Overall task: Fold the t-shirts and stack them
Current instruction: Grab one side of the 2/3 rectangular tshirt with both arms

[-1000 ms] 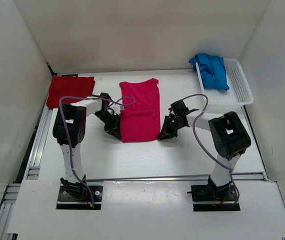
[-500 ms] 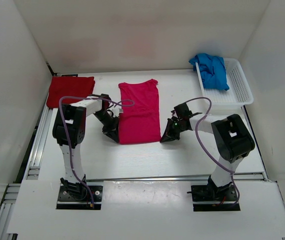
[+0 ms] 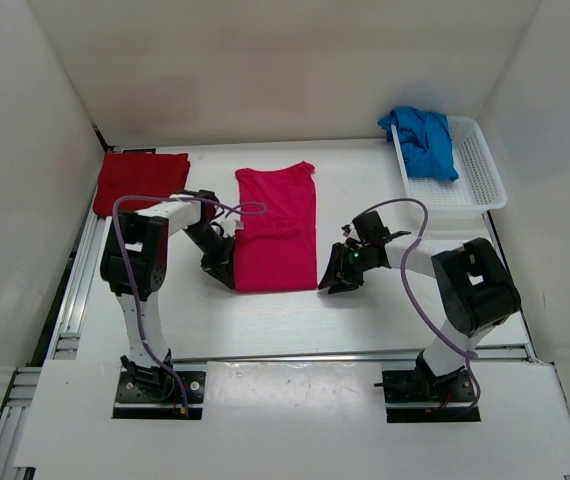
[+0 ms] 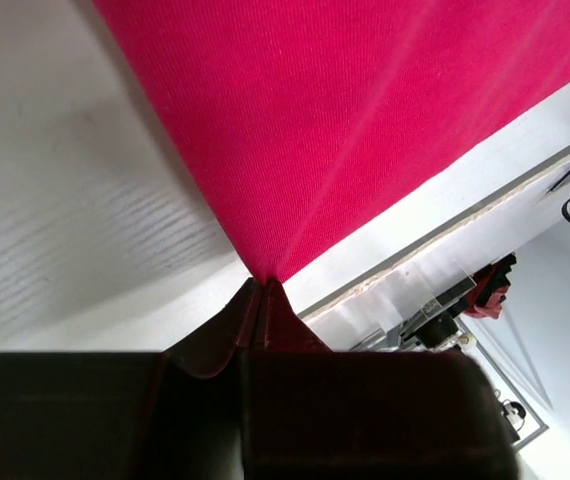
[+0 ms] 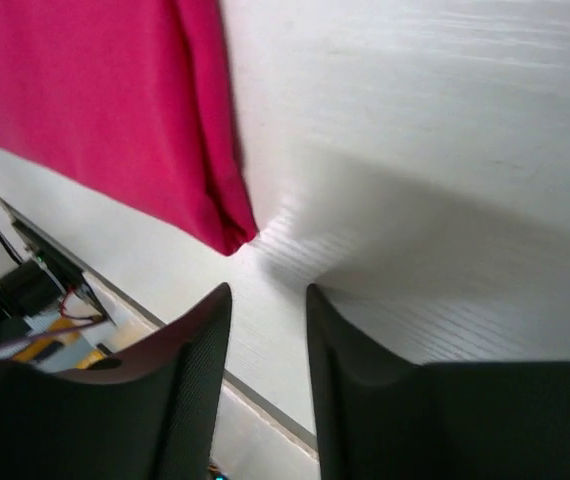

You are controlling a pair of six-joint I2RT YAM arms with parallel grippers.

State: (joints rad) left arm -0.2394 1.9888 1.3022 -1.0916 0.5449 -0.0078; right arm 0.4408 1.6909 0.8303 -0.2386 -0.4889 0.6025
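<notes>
Here the white table [image 3: 295, 320] carries everything. The pink t-shirt [image 3: 277, 230] lies flat on it between the two sets of fingers and stretches away from them toward the far wall, folded into a long panel. The white mesh basket [image 3: 470, 185] sits well apart from the right fingers [image 3: 331, 284], beyond them and to their right. The dark red t-shirt [image 3: 140, 180] lies folded flat, beyond the left fingers [image 4: 262, 300] and to their left. The blue t-shirt [image 3: 423, 140] is bunched up in the far end of the basket. The left fingers are pressed together on the near left corner of the pink t-shirt, and the cloth fans out from the pinch. The right fingers stand partly apart and grip nothing; the near right corner of the pink t-shirt rests on the table just ahead of their tips.
</notes>
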